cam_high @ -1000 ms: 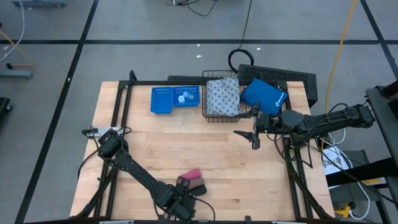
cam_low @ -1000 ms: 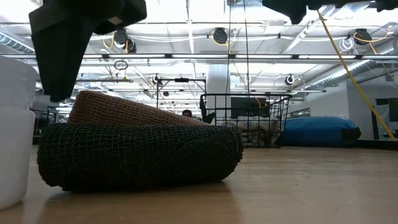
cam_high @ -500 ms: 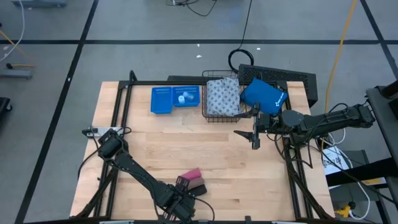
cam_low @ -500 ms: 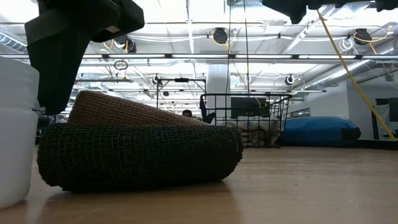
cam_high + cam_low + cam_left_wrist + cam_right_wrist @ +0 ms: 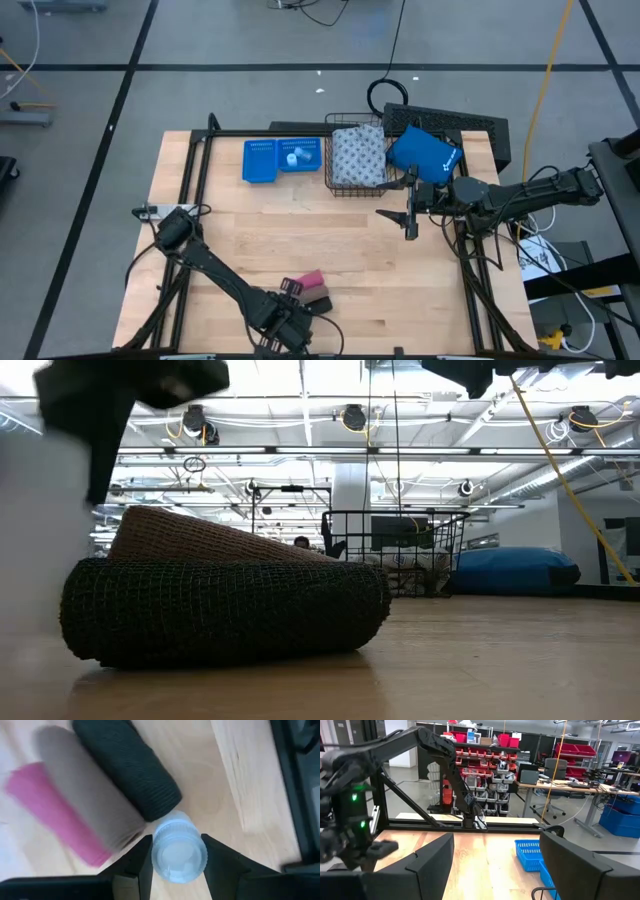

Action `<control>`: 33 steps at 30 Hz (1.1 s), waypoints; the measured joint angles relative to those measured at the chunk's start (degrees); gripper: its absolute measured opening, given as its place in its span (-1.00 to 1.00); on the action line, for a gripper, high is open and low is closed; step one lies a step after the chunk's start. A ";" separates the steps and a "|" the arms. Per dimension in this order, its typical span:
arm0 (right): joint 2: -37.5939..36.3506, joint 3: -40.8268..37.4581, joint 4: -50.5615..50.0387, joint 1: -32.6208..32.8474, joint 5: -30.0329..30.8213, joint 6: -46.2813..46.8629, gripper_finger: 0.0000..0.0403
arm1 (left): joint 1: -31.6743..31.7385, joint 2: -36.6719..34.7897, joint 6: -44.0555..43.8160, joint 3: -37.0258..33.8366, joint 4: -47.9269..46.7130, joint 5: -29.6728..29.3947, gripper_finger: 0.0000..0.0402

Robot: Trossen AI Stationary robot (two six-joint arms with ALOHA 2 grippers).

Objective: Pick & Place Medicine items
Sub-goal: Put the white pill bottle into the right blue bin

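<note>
Bright overhead lamps (image 5: pixel 352 417); left low-view edge blurred, perhaps motion.

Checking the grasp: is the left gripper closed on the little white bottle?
Yes. In the left wrist view both fingers press against the bottle, beside the dark roll.

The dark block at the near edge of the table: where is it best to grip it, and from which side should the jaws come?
Grip the dark block at its middle, across its short width, coming from straight above. It lies flat and oblong on the table, but the grey-brown block presses along one long flank, so one jaw would probably have to wedge between them.
</note>
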 joint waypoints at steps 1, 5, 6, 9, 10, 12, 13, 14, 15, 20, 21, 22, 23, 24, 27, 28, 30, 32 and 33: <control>0.00 0.00 0.02 0.00 0.00 0.00 0.40 | 0.18 -0.86 -0.05 0.00 -0.34 -0.27 -0.31; 0.00 0.00 0.02 0.00 0.00 0.00 0.40 | 0.92 -4.52 -0.47 0.00 -1.03 -1.90 -0.29; 0.00 0.00 0.01 0.00 0.00 0.00 0.40 | 1.21 -5.63 -0.55 0.00 -1.06 -2.66 -0.29; 0.00 0.00 0.02 0.00 0.00 0.34 0.40 | 2.50 -9.59 -3.33 0.00 -1.14 -5.60 -0.29; 0.00 0.00 0.04 0.00 0.00 1.30 0.40 | 3.04 -10.94 -5.43 0.00 -1.40 -6.82 -0.30; 0.00 0.00 0.04 0.00 0.00 3.75 0.40 | 4.81 -13.44 -10.16 0.01 -1.71 -8.35 -0.29; 0.01 0.00 0.04 0.00 0.00 4.55 0.40 | 5.79 -14.87 -12.34 0.00 -2.13 -9.13 -0.29; 0.02 0.00 0.08 0.00 0.00 4.75 0.40 | 6.93 -16.10 -13.93 0.01 -2.31 -9.84 -0.28; 0.02 0.00 0.21 0.00 0.00 4.57 0.40 | 8.13 -17.49 -14.71 0.02 -2.46 -10.30 -0.28; 0.02 0.00 0.22 0.00 0.02 1.05 0.40 | 14.16 -22.94 -10.02 0.09 -4.26 -11.02 -0.28; 0.00 0.00 0.26 0.00 0.04 0.30 0.40 | 15.62 -23.83 -8.73 0.09 -4.46 -10.98 -0.29; 0.00 0.00 0.32 0.00 0.06 -0.33 0.40 | 17.35 -24.66 -7.38 0.09 -4.59 -11.02 -0.29; 0.00 0.00 0.32 0.00 0.07 -1.05 0.40 | 19.07 -25.50 -5.91 0.09 -4.68 -11.02 -0.29; 0.02 0.00 0.33 0.00 0.07 -1.79 0.40 | 20.95 -26.08 -4.28 0.09 -4.76 -11.17 -0.29; 0.02 -0.01 0.47 0.00 0.12 -4.26 0.40 | 26.97 -27.10 0.50 0.09 -5.05 -10.92 -0.26; 0.02 0.00 0.45 0.00 0.13 -5.30 0.40 | 29.07 -27.31 2.21 0.09 -5.13 -10.26 -0.26; 0.00 0.00 0.08 0.00 0.15 -7.43 0.40 | 33.69 -27.39 5.87 0.09 -5.47 -7.65 -0.26; 0.02 -0.02 -0.37 0.00 0.15 -8.75 0.40 | 38.50 -27.34 9.82 0.09 -5.36 -5.47 -0.26; 0.00 -0.01 -0.78 0.00 0.15 -9.06 0.40 | 40.72 -27.16 11.96 0.09 -5.14 -4.85 -0.25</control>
